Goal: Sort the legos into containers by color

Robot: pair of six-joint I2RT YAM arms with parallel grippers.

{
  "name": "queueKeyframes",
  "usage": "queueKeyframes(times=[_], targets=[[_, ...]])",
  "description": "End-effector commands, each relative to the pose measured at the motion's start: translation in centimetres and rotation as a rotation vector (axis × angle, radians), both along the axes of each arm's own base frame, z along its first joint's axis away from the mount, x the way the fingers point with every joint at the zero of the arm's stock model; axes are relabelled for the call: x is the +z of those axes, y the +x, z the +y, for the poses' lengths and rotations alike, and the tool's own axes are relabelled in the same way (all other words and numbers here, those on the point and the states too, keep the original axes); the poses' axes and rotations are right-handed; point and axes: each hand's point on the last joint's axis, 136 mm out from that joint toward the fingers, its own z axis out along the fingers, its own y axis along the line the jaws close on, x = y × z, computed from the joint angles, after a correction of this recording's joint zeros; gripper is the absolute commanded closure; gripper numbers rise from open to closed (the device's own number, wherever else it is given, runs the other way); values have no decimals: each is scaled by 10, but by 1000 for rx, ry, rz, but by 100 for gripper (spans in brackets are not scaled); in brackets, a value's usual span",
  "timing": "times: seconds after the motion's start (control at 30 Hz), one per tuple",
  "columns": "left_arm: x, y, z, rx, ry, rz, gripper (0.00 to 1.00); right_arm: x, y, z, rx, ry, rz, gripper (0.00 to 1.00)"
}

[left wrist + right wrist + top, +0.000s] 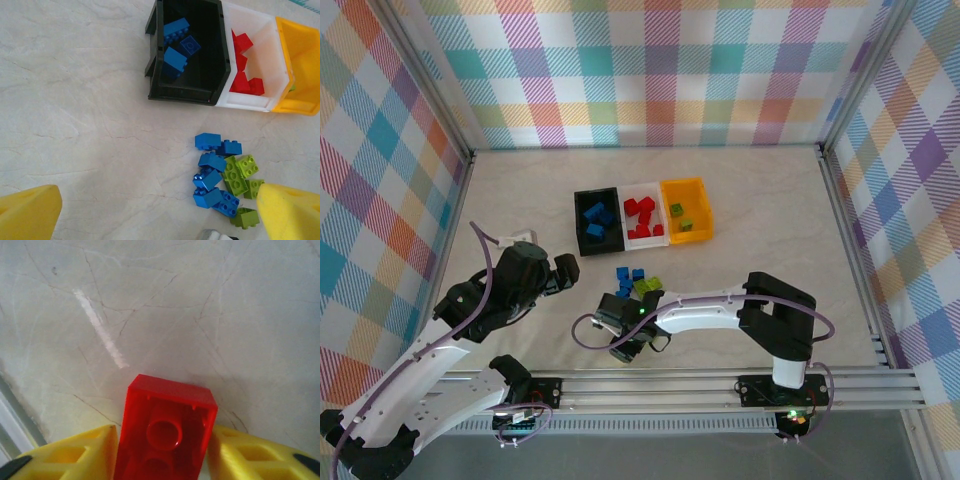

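- Legos: one red brick (165,435) sits between the fingers (85,452) of the right gripper (164,440), its hollow underside facing the wrist camera. Both yellow fingers lie against its flanks, and I read the jaws as still closing on it.
- Step in hand (judgement): the pick of a red piece; the carry is not yet begun.
- Next move calls for a lift clear of the table (200,300), then travel to the white bin (245,102), which holds the other reds. It stands well apart from these fingers, beyond the loose pile.
- Left gripper (159,192): fingers spread wide with nothing between them. Loose blue bricks (210,162) and green bricks (240,172) lie ahead, nearer its right-hand finger. The black bin (182,95), with blues inside, is further ahead.
- Hard to make out: whether the red brick rests on the table or is off it. Its near end is cut by the frame edge.
- Orange-yellow bin (300,106) is cropped at the side, its contents mostly hidden.
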Motion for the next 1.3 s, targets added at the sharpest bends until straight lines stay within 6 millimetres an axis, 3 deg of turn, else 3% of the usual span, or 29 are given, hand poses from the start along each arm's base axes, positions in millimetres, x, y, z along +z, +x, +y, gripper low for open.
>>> queueKeyframes(times=[0.0, 0.2, 0.33, 0.43, 0.6, 0.77, 0.97, 1.1, 1.27], targets=[[4, 0, 6, 13, 19, 1, 0, 0, 4, 3, -2, 23, -28, 59], [2, 2, 6, 18, 29, 4, 0, 28, 11, 13, -28, 188, -60, 68], [-4, 3, 6, 19, 34, 9, 0, 66, 35, 8, -88, 289, -124, 70], [-8, 3, 3, 19, 25, 14, 0, 95, 73, -6, -182, 351, -163, 71], [-22, 5, -5, -4, 9, 45, 0, 134, 163, -40, -408, 427, -214, 71], [-41, 8, -19, -42, 2, 94, 0, 130, 242, -54, -576, 402, -198, 70], [-66, 12, -42, -106, -36, 160, 0, 119, 308, -44, -695, 365, -186, 67], [-87, 13, -59, -149, -60, 215, 0, 106, 329, -41, -754, 331, -172, 64], [-110, 15, -81, -216, -43, 278, 2, 116, 338, -34, -781, 398, -156, 44]])
